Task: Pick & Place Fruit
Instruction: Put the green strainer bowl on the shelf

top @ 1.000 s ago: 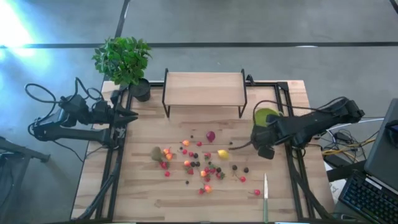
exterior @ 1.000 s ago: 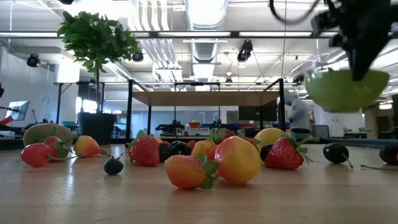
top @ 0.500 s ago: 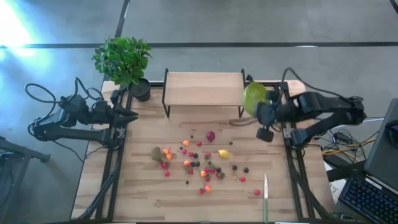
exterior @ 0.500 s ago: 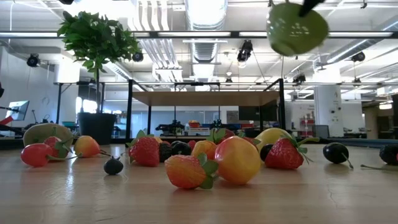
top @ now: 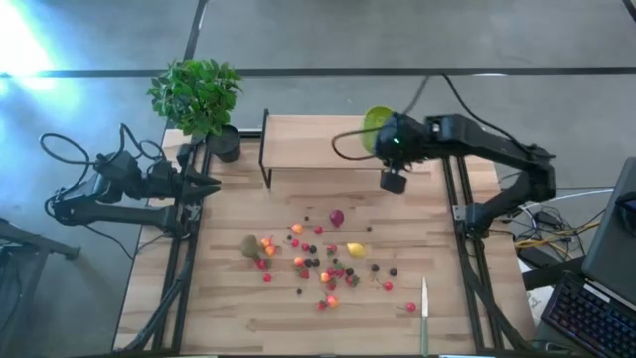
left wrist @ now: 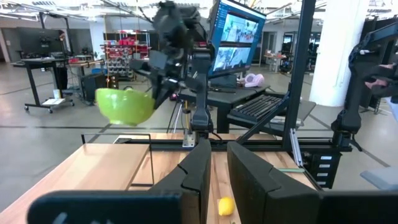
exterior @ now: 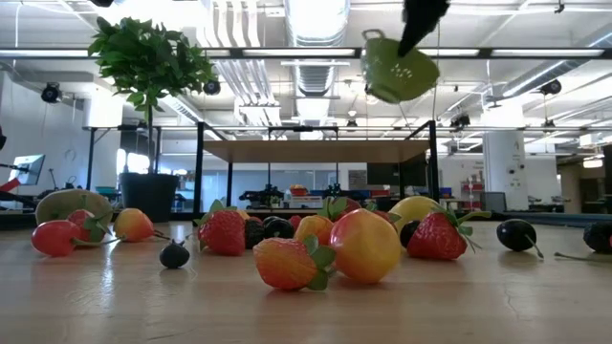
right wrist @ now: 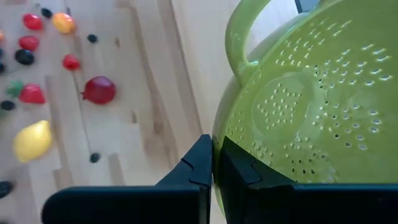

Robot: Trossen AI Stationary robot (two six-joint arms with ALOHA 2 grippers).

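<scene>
Several small toy fruits, red, orange, yellow and dark, lie scattered on the middle of the wooden table, with a brown kiwi at their left. In the low view they stand in a row. My right gripper is shut on a lime-green perforated bowl and holds it high over the right part of the wooden shelf. The left wrist view also shows the bowl in the air. At the table's left edge my left gripper points level across the table, fingers nearly together, with nothing in them. My right gripper pinches the bowl's rim between its two fingers, one on each side of the wall, a little away from the loop handle. The fingers slant down from the table's right. The bowl hangs tilted, lifted clear of shelf and table.
The shelf on black legs stands at the far middle. A potted plant is at the far left corner. A slim knife lies near the front right. Bare wood shows along the near edge and at the right, where the bowl was.
My right gripper has carried the bowl up and away from the table's right side, toward the far edge and then leftward over the shelf. The bowl has tipped on the way. The fruits lie as before.
</scene>
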